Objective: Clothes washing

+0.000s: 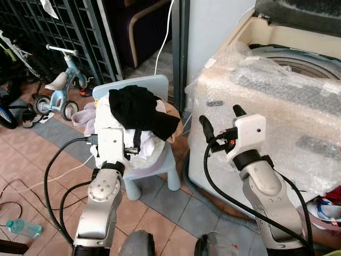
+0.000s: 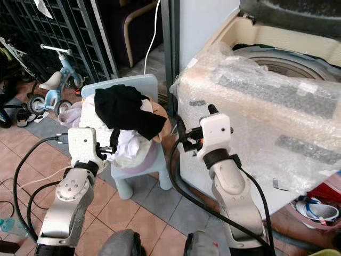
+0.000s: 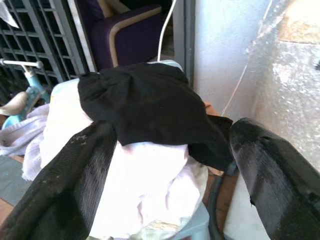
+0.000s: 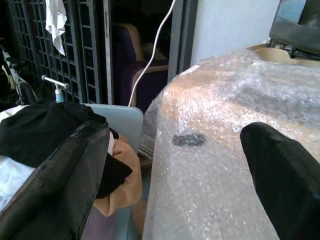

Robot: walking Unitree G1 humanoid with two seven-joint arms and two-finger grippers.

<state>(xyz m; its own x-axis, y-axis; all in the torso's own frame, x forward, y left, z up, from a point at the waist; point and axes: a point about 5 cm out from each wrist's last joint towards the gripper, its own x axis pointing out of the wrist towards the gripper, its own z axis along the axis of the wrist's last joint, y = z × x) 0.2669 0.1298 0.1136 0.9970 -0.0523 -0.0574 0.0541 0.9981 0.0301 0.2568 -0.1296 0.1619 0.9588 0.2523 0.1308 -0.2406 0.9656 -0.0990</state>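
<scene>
The left gripper [image 3: 165, 175] has its fingers [image 3: 60, 185] spread apart, empty, just before the heap of clothes [image 1: 139, 120] on a small pale-blue chair [image 1: 154, 160]. Its wrist view shows up close what the head views show smaller: a black garment [image 3: 145, 107] draped over white cloth [image 3: 145, 185]. The right gripper [image 1: 219, 124] also has its fingers [image 4: 60, 185] apart, holding nothing, near the front corner of the washing machine [image 1: 277, 122], which is wrapped in bubble film with its top open. The head views add a child's tricycle [image 1: 58, 88] far left, a plastic bottle [image 1: 24, 228] on the tiled floor [image 1: 160, 218], and a shoe [image 2: 314, 209] near right. No writing is legible.
</scene>
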